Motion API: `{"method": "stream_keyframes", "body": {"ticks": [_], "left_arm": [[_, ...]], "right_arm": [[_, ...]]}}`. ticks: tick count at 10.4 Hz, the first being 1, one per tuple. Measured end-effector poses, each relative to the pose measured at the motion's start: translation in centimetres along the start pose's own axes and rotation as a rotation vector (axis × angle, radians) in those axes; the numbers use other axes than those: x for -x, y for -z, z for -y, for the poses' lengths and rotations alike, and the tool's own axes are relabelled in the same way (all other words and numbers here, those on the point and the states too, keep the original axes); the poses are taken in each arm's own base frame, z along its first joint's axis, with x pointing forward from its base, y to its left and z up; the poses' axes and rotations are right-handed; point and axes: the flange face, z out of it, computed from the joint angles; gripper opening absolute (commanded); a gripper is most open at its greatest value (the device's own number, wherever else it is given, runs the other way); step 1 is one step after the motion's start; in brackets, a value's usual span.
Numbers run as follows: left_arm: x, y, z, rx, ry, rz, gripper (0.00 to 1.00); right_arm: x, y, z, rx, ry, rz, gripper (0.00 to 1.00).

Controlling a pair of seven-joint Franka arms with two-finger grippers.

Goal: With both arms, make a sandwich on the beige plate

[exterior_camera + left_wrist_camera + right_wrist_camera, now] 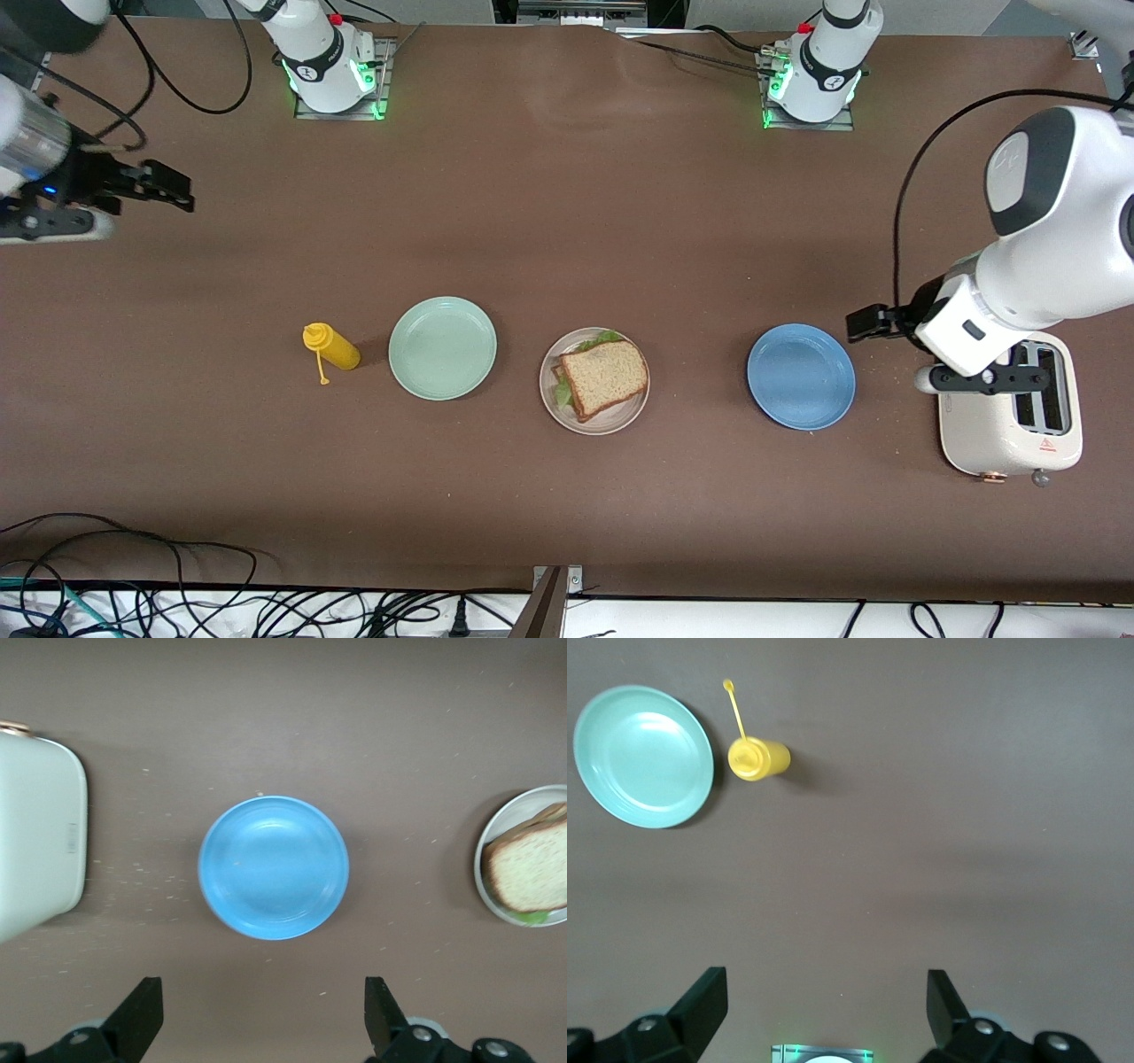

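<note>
Over the brown table both white arms hang raised, left gripper (866, 321) spread beside the one white toaster (1019, 425), right gripper (168, 188) spread. Three round plates: mint green (442, 347), blue (800, 376), and pale beige plate (554, 408) carrying one brown-bread lettuce sandwich (602, 377). One yellow squeeze bottle (332, 346).

Five things in a row along the desk (567, 195), a toaster at one end.

The sandwich (604, 377) sits on the middle plate (594, 423), between two other plates. A bottle (332, 346) stands just beside the plate (443, 347) toward the right arm's end; the toaster (1019, 425) stands near the plate (801, 377) toward the left arm's end.
</note>
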Motion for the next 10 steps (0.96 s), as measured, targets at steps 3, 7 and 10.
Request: {"method": "stream_keyframes", "body": {"ticks": [3,7,10], "left_arm": [[0.9,2.6,0.8,-0.007,-0.003,-0.022,0.99],[1.9,4.8,3.2,0.021,0.036,-0.053,0.99],[2.7,5.1,4.4,0.024,0.056,-0.076,0.99]], "right_arm": [[-0.2,1.4,-4.2,-0.103,-0.072,-0.038,1.0],[-0.9,2.3,-1.3,0.013,0.008,-0.067,1.0],[-0.9,2.4,-1.5,0.007,0.004,-0.07,1.0]]}}
